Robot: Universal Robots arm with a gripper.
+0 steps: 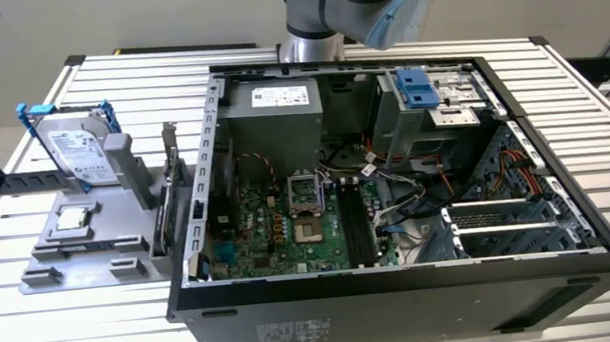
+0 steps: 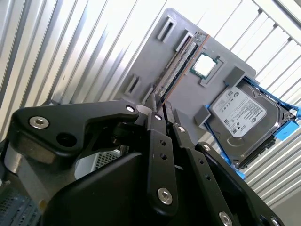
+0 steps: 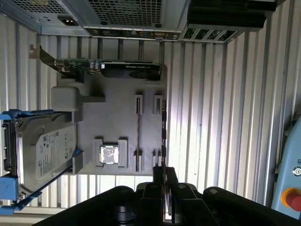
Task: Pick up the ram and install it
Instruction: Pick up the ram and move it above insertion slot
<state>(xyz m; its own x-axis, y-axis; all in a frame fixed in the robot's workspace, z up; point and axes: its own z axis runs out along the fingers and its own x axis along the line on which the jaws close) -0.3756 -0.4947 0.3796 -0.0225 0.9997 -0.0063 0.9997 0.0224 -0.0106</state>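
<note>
The ram stands on its long edge in a slot of the grey tray, held by a small bracket at each end; in the second wrist view the ram runs parallel to the tray's outer side edge, with an empty slot between it and that edge; the processor chip sits just beside it on the other side, and the hard drive in its blue caddy lies beyond that. One end of its long axis points at the graphics card, which lies crosswise at the tray end nearest the computer case; the other end points toward the gripper. The gripper hangs above, apart from the ram, its fingers drawn together and holding another ram stick. Bare slats of the table lie open alongside the tray's outer edge; a red button sits at the far side. White labels show on the hard drive and on the power supply. The arm rises behind the case.
</note>
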